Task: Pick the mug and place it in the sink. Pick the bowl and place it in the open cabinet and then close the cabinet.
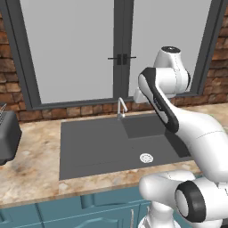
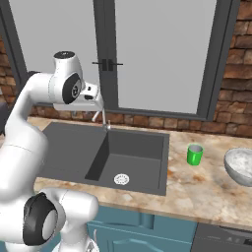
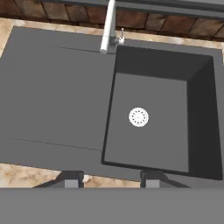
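The dark grey sink [image 3: 166, 140] lies below my gripper [image 3: 111, 178], whose two fingertips stand apart with nothing between them, over the basin's near rim. The sink [image 2: 142, 162] has a round silver drain [image 2: 121, 179] in its basin. On the counter to its right stands the small green mug [image 2: 195, 154], upright. Further right, at the frame edge, sits the grey bowl [image 2: 240, 166]. My hand [image 2: 91, 101] hangs above the sink, well left of the mug and bowl. The cabinet is below the counter.
A chrome faucet [image 3: 107, 27] rises at the back of the sink [image 1: 138, 144], in front of a brick wall and a large window [image 1: 116, 44]. A dark appliance [image 1: 6, 138] stands on the counter at far left. Teal lower cabinets [image 1: 89, 209] run below the counter edge.
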